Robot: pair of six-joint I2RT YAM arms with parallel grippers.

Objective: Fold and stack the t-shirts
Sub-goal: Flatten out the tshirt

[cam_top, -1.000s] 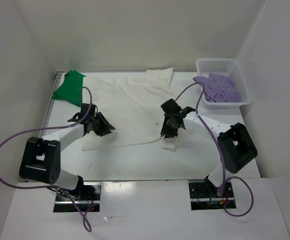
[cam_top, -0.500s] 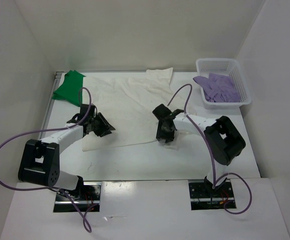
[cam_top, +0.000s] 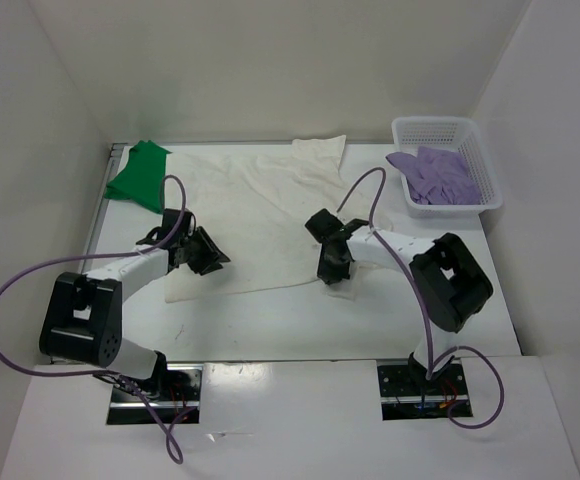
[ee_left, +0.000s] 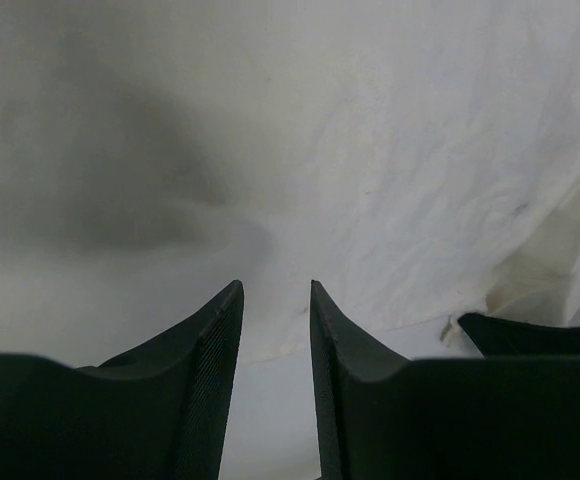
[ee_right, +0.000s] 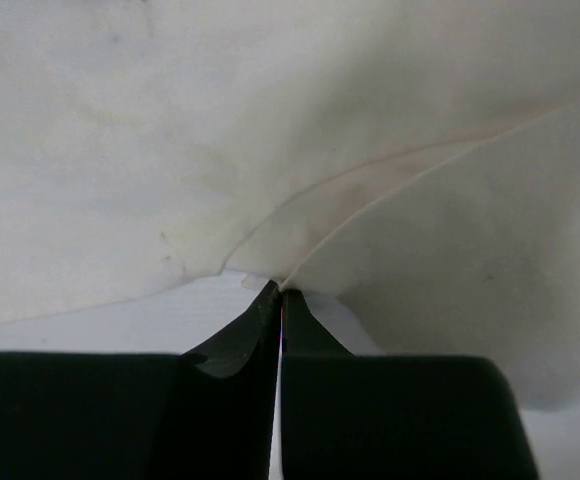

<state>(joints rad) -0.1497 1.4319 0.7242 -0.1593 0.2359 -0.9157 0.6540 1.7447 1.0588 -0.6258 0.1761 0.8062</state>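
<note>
I see my right gripper (ee_right: 279,291) pinching the near hem of the white t-shirt (cam_top: 255,215) spread across mid-frame, my left gripper (ee_left: 275,292) hanging with fingers parted over its lower-left edge, the green t-shirt (cam_top: 138,175) at upper left, and the lavender t-shirt (cam_top: 438,175) in the basket (cam_top: 475,130) at upper right.

You can count three t-shirts: one green t-shirt (cam_top: 138,176), one white t-shirt (cam_top: 250,200), one purple t-shirt (cam_top: 436,175). You also have one basket (cam_top: 487,178) and two arms, the left arm (cam_top: 130,265) and the right arm (cam_top: 400,246).
</note>
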